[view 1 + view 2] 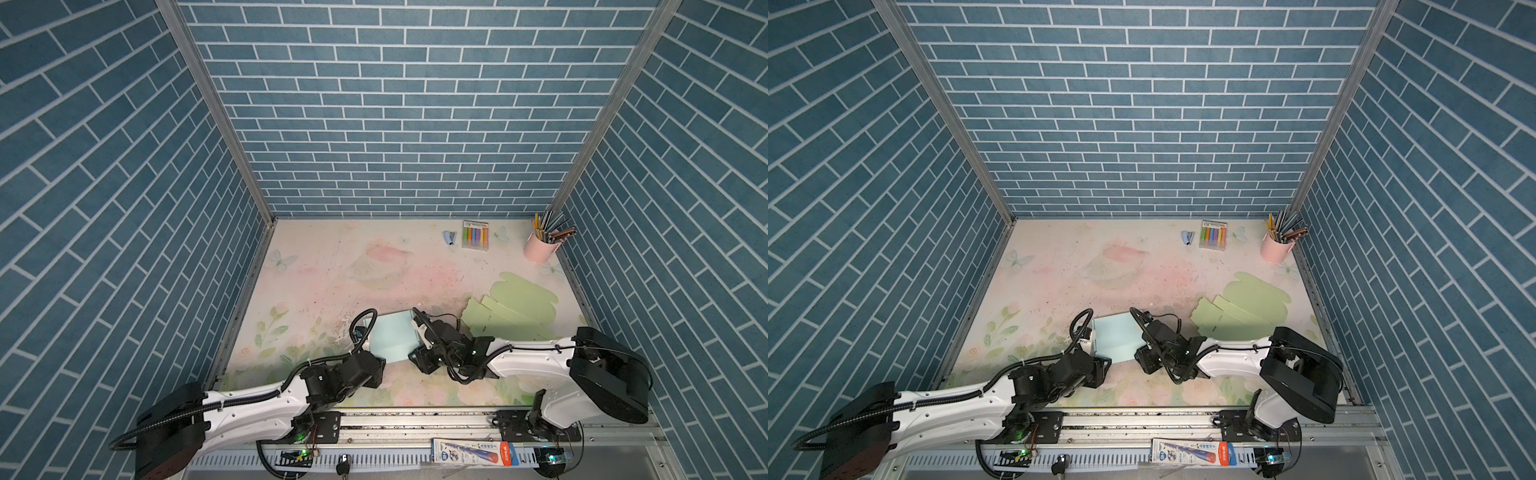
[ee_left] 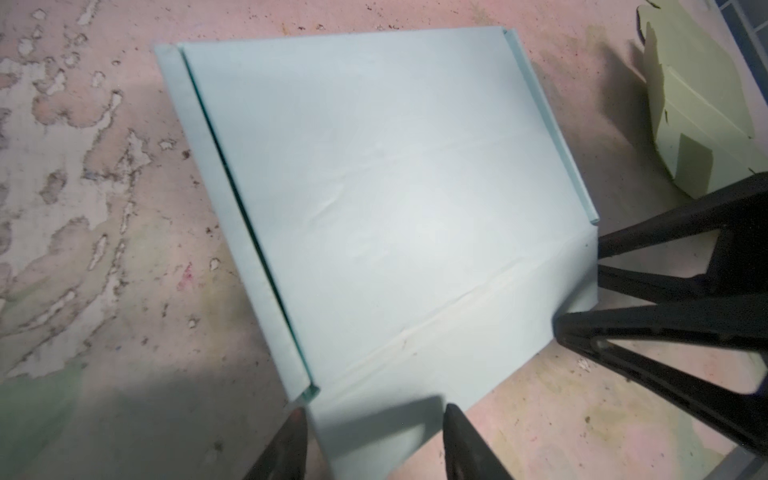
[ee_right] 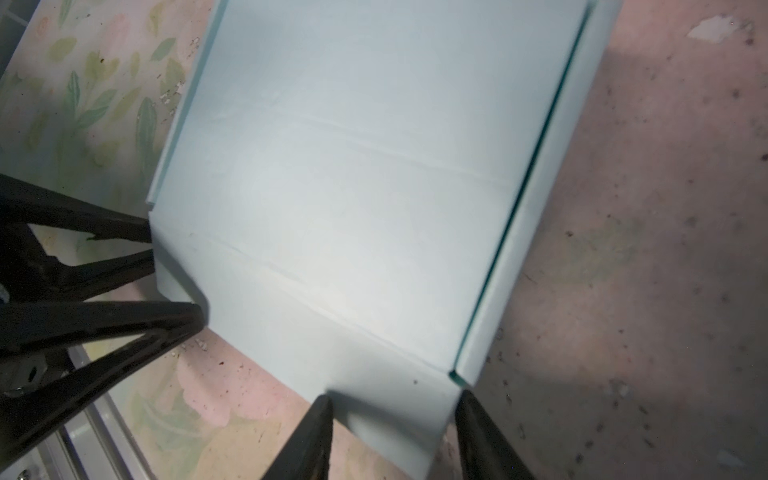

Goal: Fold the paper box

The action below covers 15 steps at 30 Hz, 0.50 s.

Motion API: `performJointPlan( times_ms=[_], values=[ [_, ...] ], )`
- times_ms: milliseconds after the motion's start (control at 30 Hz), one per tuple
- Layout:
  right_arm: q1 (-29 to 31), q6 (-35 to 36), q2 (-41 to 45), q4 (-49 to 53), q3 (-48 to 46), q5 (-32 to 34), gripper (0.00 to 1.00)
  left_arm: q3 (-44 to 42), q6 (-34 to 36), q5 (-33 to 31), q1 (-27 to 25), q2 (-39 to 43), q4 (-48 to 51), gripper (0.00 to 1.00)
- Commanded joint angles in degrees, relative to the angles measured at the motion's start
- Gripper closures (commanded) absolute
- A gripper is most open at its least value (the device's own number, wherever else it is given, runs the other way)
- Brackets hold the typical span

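- One pale blue paper box (image 1: 390,336) lies flat on the desk (image 1: 332,270) near its front edge, between the two arms.
- Narrow side walls stand folded up along both long edges; creases cross the flat near flap.
- At one near corner the left hand (image 2: 374,411) is part open, the flap's corner between its fingers.
- At the other, the right hand (image 3: 395,399) is part open the same way.

The paper box (image 2: 374,187) is matt, smooth, faintly creased — the printed tabletop (image 2: 83,166) worn, rough, flaking.
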<state>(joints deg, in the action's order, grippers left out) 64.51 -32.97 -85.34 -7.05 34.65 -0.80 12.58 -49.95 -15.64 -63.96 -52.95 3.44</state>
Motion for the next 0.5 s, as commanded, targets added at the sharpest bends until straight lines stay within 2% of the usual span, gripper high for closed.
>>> performJointPlan(
  times_ms=[0,233,467],
  values=[
    [0.44,1.07,-0.86,-0.43,1.54,0.79,0.52,-0.68,0.82,-1.68,0.25,-0.66,-1.72,0.48],
    [0.42,0.92,-0.70,0.00,1.64,1.05,0.52,-1.15,0.75,-2.03,0.33,-0.22,-1.60,0.49],
    [0.23,0.71,3.49,3.68,1.03,3.16,0.41,-1.50,1.04,-2.21,0.84,1.37,-0.89,0.50]
  ],
)
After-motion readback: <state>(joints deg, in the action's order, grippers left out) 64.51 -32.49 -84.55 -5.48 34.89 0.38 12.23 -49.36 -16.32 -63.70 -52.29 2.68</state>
